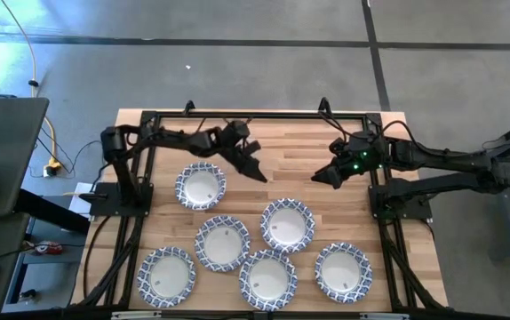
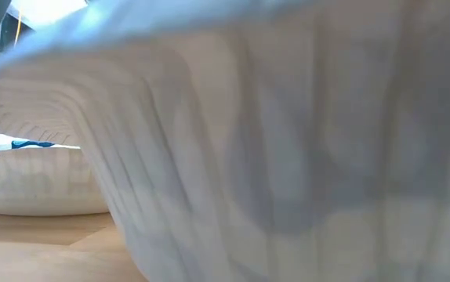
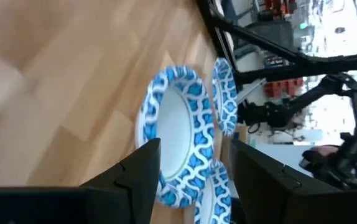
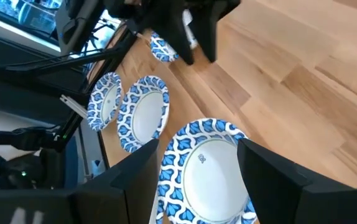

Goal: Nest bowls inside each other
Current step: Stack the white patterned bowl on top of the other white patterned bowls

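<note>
Six bowls (image 1: 222,243) lie single on wooden table (image 1: 282,147), none nested; one alone near L gripper (image 1: 257,170), five grouped nearer front edge. L gripper above table's far middle, fingers apart, empty. R gripper (image 1: 323,174) facing it, near, fingers wide apart, empty

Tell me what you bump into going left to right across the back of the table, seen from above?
Bowl → left gripper → right gripper.
</note>
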### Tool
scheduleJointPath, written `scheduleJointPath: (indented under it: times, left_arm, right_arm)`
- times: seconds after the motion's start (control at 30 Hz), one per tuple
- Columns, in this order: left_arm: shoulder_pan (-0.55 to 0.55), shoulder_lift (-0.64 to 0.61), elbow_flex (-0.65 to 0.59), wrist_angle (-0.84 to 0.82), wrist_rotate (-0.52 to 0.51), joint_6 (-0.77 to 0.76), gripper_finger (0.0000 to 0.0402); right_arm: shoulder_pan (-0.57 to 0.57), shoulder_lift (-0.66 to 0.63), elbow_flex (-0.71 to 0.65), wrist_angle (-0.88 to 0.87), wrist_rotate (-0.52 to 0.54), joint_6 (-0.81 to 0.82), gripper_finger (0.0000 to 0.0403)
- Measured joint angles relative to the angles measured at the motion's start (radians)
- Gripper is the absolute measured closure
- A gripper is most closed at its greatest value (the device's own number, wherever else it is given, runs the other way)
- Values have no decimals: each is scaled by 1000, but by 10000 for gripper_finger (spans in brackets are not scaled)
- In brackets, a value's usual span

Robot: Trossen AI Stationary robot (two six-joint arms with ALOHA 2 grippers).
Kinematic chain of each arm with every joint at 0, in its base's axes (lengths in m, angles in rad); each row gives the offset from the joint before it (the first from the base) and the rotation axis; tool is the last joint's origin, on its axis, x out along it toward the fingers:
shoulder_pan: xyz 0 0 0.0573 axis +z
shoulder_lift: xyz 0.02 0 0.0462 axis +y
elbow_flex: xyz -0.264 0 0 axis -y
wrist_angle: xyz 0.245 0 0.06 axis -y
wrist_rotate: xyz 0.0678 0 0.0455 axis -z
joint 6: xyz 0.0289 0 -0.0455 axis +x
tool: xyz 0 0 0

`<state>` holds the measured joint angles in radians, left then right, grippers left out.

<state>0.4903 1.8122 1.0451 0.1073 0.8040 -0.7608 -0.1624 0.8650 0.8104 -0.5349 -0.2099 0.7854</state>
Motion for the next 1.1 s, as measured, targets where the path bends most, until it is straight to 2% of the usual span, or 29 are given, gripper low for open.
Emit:
scheduleJointPath:
  times: [0.1, 0.2, 0.33, 0.47, 0.6, 0.7, 1.1]
  left_arm:
    - [39, 0, 105, -194, -4, 120, 224]
    - [75, 0, 221, -459, -60, 293, 224]
    - [105, 0, 369, -829, -238, 545, 224]
    - [113, 0, 445, -1079, -428, 721, 224]
    - [112, 0, 448, -1219, -540, 814, 224]
    - [104, 0, 437, -1263, -587, 856, 224]
    - [123, 0, 389, -1352, -674, 988, 224]
  right_arm:
    - [0, 0, 0, 17, 1, -6, 197]
    - [0, 0, 0, 36, 13, -31, 197]
    - [0, 0, 0, 67, 35, -84, 197]
    - [0, 0, 0, 133, 37, -155, 197]
    - [0, 0, 0, 203, 37, -224, 197]
    - [-1, 0, 0, 227, 38, -250, 197]
    - [-1, 0, 0, 222, 42, -261, 197]
